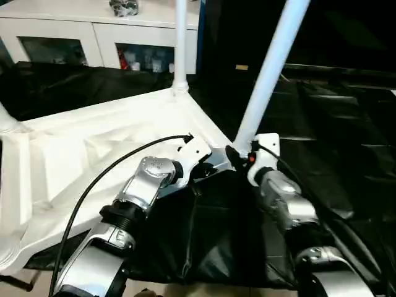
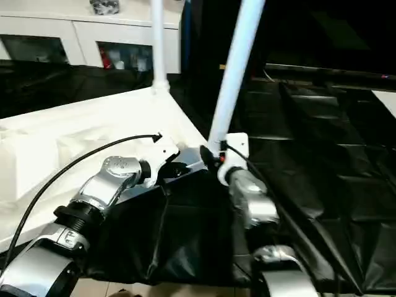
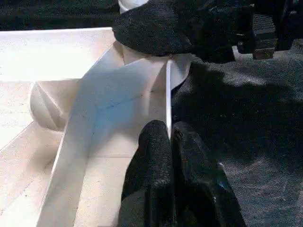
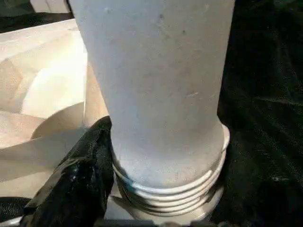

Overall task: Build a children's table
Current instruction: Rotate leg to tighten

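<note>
White leg point(image 1: 266, 77) leaned over its near-corner socket point(image 4: 165, 198), gripped by my right end effector point(image 1: 238, 154); my left end effector point(image 3: 168, 142) pinched the tabletop point(image 1: 93, 154) rim beside.

Both eye views look forward and down over the forearms at the upturned tabletop point(image 1: 93, 142). Each wrist view sits close against its near corner, sharing that corner's leg point(image 4: 156, 94).

The tabletop point(image 1: 93, 148) lies upside down on black sheeting point(image 1: 346, 154), whose right side lies bare and open to a gripper. Two legs stand as obstacles: an upright leg point(image 1: 180, 43) at the far corner and a tilted leg point(image 1: 269, 71) at the near corner, with a clear gap between them. A white cabinet point(image 1: 93, 37) closes the back.
</note>
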Available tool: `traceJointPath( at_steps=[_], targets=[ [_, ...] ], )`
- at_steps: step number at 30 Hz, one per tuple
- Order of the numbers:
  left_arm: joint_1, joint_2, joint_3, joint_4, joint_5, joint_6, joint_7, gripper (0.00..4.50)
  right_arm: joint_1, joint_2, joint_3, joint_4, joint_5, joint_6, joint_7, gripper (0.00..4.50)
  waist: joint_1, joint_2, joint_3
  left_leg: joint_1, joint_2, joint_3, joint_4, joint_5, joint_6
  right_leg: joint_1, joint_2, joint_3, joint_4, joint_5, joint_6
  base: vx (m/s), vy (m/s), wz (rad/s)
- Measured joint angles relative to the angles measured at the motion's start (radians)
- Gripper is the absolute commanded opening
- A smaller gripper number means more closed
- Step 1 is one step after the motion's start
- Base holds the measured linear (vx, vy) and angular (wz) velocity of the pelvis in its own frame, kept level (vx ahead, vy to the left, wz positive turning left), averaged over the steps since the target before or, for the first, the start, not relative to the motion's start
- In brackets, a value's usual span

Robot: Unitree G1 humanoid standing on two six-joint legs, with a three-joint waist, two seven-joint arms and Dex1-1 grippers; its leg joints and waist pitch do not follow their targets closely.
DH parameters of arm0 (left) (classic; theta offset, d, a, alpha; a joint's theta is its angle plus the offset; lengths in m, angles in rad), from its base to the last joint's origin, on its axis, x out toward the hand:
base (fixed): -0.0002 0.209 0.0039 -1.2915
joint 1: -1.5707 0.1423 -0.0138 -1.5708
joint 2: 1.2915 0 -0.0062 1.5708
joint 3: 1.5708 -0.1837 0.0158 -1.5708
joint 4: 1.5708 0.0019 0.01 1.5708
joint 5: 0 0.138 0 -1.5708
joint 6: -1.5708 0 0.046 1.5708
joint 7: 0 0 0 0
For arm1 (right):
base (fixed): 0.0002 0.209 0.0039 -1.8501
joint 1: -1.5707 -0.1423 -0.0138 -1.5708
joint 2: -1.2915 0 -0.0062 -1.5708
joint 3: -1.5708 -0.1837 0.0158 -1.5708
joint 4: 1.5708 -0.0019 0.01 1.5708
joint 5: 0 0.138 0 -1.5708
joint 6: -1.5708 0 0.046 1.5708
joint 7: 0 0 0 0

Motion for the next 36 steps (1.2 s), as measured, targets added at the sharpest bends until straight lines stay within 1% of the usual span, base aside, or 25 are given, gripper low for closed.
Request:
traceJointPath(
  at_steps=[1,2,4,7,8,9,11,13,14,15,16,17,19,20,22,23,27,29,32,34,36],
  targets=[
    [0.000,0.001,0.000,0.000,0.000,0.000,0.000,0.00,-0.003,0.001,-0.001,0.009,-0.001,-0.008,0.000,3.18,-0.001,0.000,0.000,0.000,0.000,0.000,0.000,0.000,0.000,0.000,0.000,0.000,-0.001,0.000,0.000,0.000,0.000,0.00],
    [0.000,0.004,0.000,0.000,0.001,-0.001,0.000,0.00,-0.012,0.004,-0.005,0.023,-0.002,-0.019,0.002,3.18,-0.003,0.000,0.000,0.000,0.000,0.000,0.000,0.000,0.000,0.000,0.000,0.000,-0.001,0.000,0.000,0.000,0.000,0.00],
    [0.000,0.007,0.000,0.000,0.001,-0.003,0.000,0.00,-0.022,0.011,-0.018,0.039,0.001,-0.030,0.006,3.57,-0.007,0.000,0.000,-0.001,0.000,0.000,-0.001,0.000,0.000,0.000,0.000,0.000,-0.004,0.001,0.001,0.000,0.000,0.00],
    [0.000,0.016,-0.012,-0.006,0.001,-0.018,-0.023,0.00,-0.023,0.005,-0.030,0.040,0.024,-0.037,0.046,3.69,-0.004,0.002,0.000,-0.002,-0.001,0.001,-0.006,0.000,0.000,0.000,0.000,0.000,-0.012,0.006,0.003,0.000,0.000,0.00],
    [0.000,0.020,-0.017,-0.007,0.000,-0.026,-0.035,0.00,-0.022,0.001,-0.029,0.037,0.027,-0.037,0.064,3.89,-0.003,0.002,-0.001,-0.002,-0.001,0.002,-0.006,0.000,0.000,0.000,0.000,0.001,-0.012,0.007,0.004,0.000,0.000,0.00],
    [0.000,0.025,-0.022,-0.008,0.000,-0.036,-0.049,0.00,-0.014,-0.010,-0.024,0.021,0.027,-0.033,0.083,3.99,-0.003,0.003,-0.001,-0.003,-0.001,0.002,-0.006,0.000,0.000,0.000,0.000,0.001,-0.012,0.007,0.004,0.000,0.000,0.00],
    [0.007,0.041,-0.034,-0.017,-0.005,-0.074,-0.102,0.00,0.035,-0.061,0.019,-0.050,0.022,-0.016,0.164,4.07,0.005,0.003,-0.001,-0.005,0.000,0.002,-0.007,0.000,0.000,-0.001,0.000,0.000,-0.013,0.005,0.008,0.050,-0.002,0.02],
    [0.007,0.055,-0.040,-0.022,-0.011,-0.087,-0.130,0.00,0.060,-0.095,0.048,-0.097,0.015,-0.003,0.221,4.24,0.009,0.003,-0.001,-0.005,0.000,0.002,-0.008,0.000,0.001,-0.002,0.000,-0.001,-0.013,0.003,0.009,0.027,-0.002,0.01],
    [0.007,0.065,-0.041,-0.023,-0.012,-0.095,-0.147,0.00,0.073,-0.115,0.062,-0.124,0.009,0.009,0.248,4.24,0.011,0.003,-0.001,-0.007,0.000,0.002,-0.008,0.000,0.002,-0.003,0.000,-0.001,-0.013,0.003,0.009,0.000,0.000,0.00],
    [0.008,0.084,-0.048,-0.026,-0.020,-0.114,-0.188,0.00,0.123,-0.176,0.094,-0.197,0.008,0.029,0.327,4.24,0.024,0.003,-0.001,-0.008,0.000,0.002,-0.008,0.000,0.003,-0.004,0.000,-0.001,-0.013,0.003,0.009,0.000,0.000,0.00],
    [0.011,0.095,-0.051,-0.026,-0.024,-0.128,-0.213,0.00,0.140,-0.202,0.111,-0.225,0.008,0.040,0.374,4.24,0.027,0.003,-0.001,-0.008,0.000,0.002,-0.008,0.000,0.003,-0.003,0.000,-0.001,-0.013,0.002,0.009,0.000,0.000,0.00],
    [0.012,0.107,-0.057,-0.027,-0.029,-0.141,-0.239,0.00,0.153,-0.228,0.123,-0.240,0.006,0.056,0.420,4.24,0.027,0.002,0.000,-0.008,0.000,0.002,-0.008,0.000,0.003,-0.004,0.000,-0.001,-0.013,0.002,0.009,0.000,0.000,0.00],
    [0.012,0.127,-0.063,-0.027,-0.031,-0.161,-0.278,0.00,0.179,-0.259,0.143,-0.278,0.006,0.062,0.483,4.24,0.027,0.002,0.000,-0.008,0.000,0.002,-0.008,-0.001,0.002,-0.004,0.000,0.000,-0.013,0.002,0.009,0.000,0.000,0.00],
    [0.013,0.142,-0.068,-0.027,-0.032,-0.174,-0.304,0.00,0.190,-0.290,0.158,-0.302,0.006,0.068,0.527,4.24,0.027,0.001,0.001,-0.008,0.000,0.003,-0.007,-0.001,0.002,-0.003,0.000,0.000,-0.013,0.002,0.009,0.000,0.000,0.00],
    [0.017,0.154,-0.071,-0.033,-0.036,-0.185,-0.338,0.00,0.203,-0.319,0.173,-0.329,0.006,0.081,0.580,4.24,0.027,-0.001,0.002,-0.008,0.000,0.003,-0.006,-0.001,0.002,-0.003,0.000,0.000,-0.013,0.003,0.009,0.000,0.000,0.00],
    [0.026,0.170,-0.078,-0.045,-0.044,-0.195,-0.369,0.00,0.212,-0.343,0.191,-0.354,0.009,0.088,0.623,4.24,0.027,-0.001,0.002,-0.008,0.000,0.003,-0.006,-0.001,0.002,-0.003,0.000,0.001,-0.013,0.003,0.009,0.000,0.000,0.00],
    [0.037,0.202,-0.088,-0.068,-0.062,-0.212,-0.448,0.00,0.221,-0.392,0.222,-0.412,0.026,0.122,0.723,4.24,0.029,-0.001,0.002,-0.008,0.000,0.003,-0.006,-0.001,0.002,-0.002,0.000,0.000,-0.013,0.003,0.009,0.000,0.000,0.00],
    [0.038,0.212,-0.092,-0.075,-0.067,-0.215,-0.483,0.00,0.221,-0.416,0.248,-0.447,0.033,0.134,0.784,4.24,0.030,-0.001,0.002,-0.008,0.001,0.003,-0.006,-0.001,0.002,-0.002,0.000,0.000,-0.013,0.003,0.009,0.000,0.000,0.00],
    [0.038,0.222,-0.103,-0.076,-0.081,-0.223,-0.520,0.00,0.215,-0.436,0.270,-0.453,0.031,0.137,0.842,4.24,0.034,0.000,0.002,-0.008,0.001,0.004,-0.005,-0.001,0.002,-0.002,0.000,0.000,-0.013,0.003,0.009,0.000,0.000,0.00],
    [0.038,0.228,-0.105,-0.076,-0.081,-0.230,-0.529,0.00,0.207,-0.439,0.277,-0.444,0.027,0.130,0.862,4.24,0.034,0.000,0.002,-0.008,0.001,0.004,-0.005,-0.001,0.002,-0.002,0.000,0.000,-0.013,0.003,0.008,0.000,0.000,0.00],
    [0.038,0.229,-0.105,-0.076,-0.080,-0.231,-0.530,0.00,0.192,-0.440,0.279,-0.421,0.021,0.118,0.881,3.98,0.033,0.000,0.002,-0.008,0.001,0.004,-0.004,-0.001,0.002,-0.002,0.000,0.000,-0.012,0.003,0.008,0.000,0.000,0.00]
  ],
)
